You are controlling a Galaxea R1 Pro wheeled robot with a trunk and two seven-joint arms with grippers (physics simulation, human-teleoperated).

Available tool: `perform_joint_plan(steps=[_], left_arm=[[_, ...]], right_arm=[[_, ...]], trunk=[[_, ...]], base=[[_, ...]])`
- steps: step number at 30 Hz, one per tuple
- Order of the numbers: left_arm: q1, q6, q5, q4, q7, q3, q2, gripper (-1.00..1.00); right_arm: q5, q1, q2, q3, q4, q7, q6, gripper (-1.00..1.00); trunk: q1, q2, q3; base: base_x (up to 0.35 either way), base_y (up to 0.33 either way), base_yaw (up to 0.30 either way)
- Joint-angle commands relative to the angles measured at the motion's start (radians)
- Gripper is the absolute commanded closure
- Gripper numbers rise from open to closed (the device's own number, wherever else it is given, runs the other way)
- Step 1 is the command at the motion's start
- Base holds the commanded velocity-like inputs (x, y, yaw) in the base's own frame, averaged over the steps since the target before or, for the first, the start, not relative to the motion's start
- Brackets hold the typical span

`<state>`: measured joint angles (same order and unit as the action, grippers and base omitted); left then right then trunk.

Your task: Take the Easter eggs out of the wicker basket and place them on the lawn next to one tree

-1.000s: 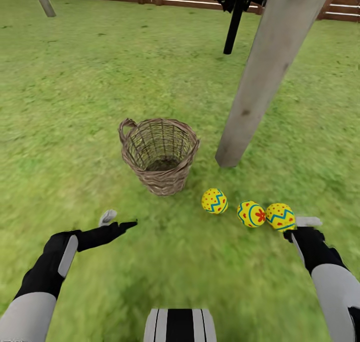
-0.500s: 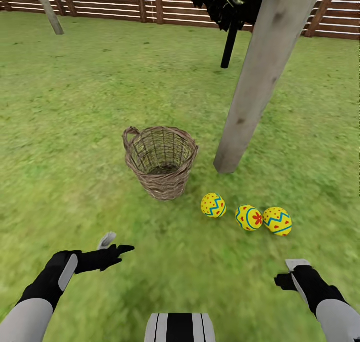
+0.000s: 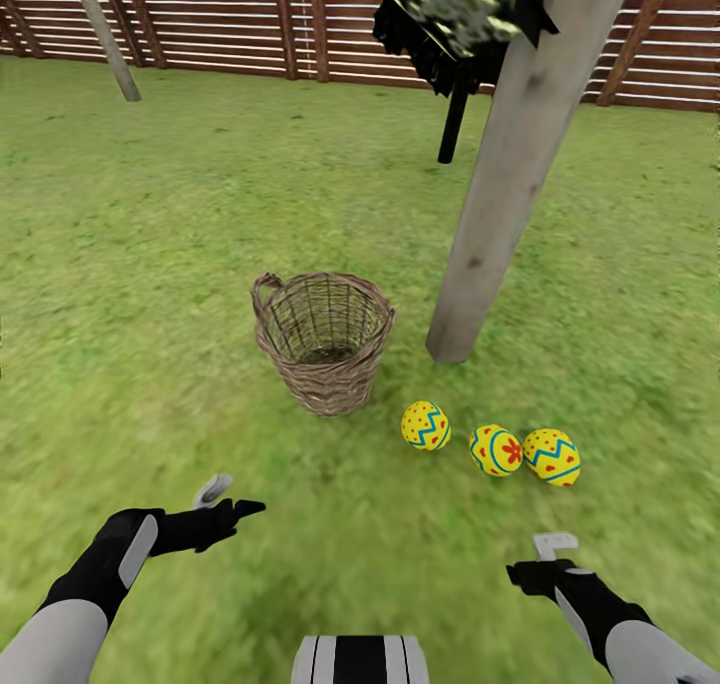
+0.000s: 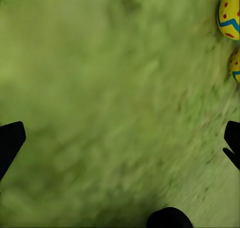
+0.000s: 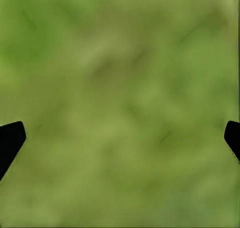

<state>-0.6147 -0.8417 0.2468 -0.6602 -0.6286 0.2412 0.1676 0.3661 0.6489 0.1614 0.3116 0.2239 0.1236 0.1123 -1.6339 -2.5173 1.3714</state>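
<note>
Three yellow Easter eggs lie in a row on the lawn (image 3: 150,264): one with a blue zigzag (image 3: 426,425), one with a red flower (image 3: 496,450), a third (image 3: 552,457) beside it. They rest close to the base of the thick pale tree (image 3: 500,184). The wicker basket (image 3: 323,340) stands upright to the eggs' left, and no egg shows in it. My left gripper (image 3: 228,496) is open over the grass, short of the basket. My right gripper (image 3: 540,556) is open, nearer me than the eggs. In the left wrist view two eggs (image 4: 229,13) (image 4: 235,64) show at the edge.
A brown slat fence (image 3: 200,24) closes the garden at the back. A thin black-trunked tree (image 3: 453,119) stands behind the pale trunk, and another slanted trunk (image 3: 105,39) at the back left. Grass spreads wide to the left.
My right gripper has moved away from the third egg and drawn back toward me. The head view has tilted up, showing more fence. The left arm has pulled back slightly.
</note>
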Motion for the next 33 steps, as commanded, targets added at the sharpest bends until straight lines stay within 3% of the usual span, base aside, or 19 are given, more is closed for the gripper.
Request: perform_joint_plan(steps=[1,7,12,24,33], left_arm=[[0.0,-0.004,-0.001,0.001,-0.002,0.003,0.0,-1.0],[0.0,0.013,-0.001,0.078,0.0,0.003,0.002,-1.0],[0.0,0.147,-0.002,0.195,0.0,0.003,0.005,-1.0],[0.001,0.176,-0.001,0.227,-0.002,0.001,0.003,-1.0],[0.001,0.206,-0.003,0.303,-0.002,0.001,0.005,-1.0]], right_arm=[[0.01,0.0,-0.001,0.008,0.004,0.007,0.004,-1.0],[0.01,0.0,-0.006,0.008,0.002,0.007,0.001,-1.0],[0.01,0.0,-0.016,0.009,0.003,0.007,0.002,-1.0],[0.011,0.0,-0.029,0.007,0.0,0.008,0.012,-1.0],[0.011,0.0,-0.031,0.009,-0.011,0.007,0.01,-1.0]], trunk=[[0.001,0.0,-0.003],[0.003,0.001,-0.027],[0.006,0.003,-0.046],[0.011,0.005,-0.092],[0.015,0.008,-0.127]], base=[[0.0,0.0,0.0],[0.0,0.0,0.0],[0.0,0.0,0.0],[0.0,0.0,0.0],[0.0,0.0,0.0]])
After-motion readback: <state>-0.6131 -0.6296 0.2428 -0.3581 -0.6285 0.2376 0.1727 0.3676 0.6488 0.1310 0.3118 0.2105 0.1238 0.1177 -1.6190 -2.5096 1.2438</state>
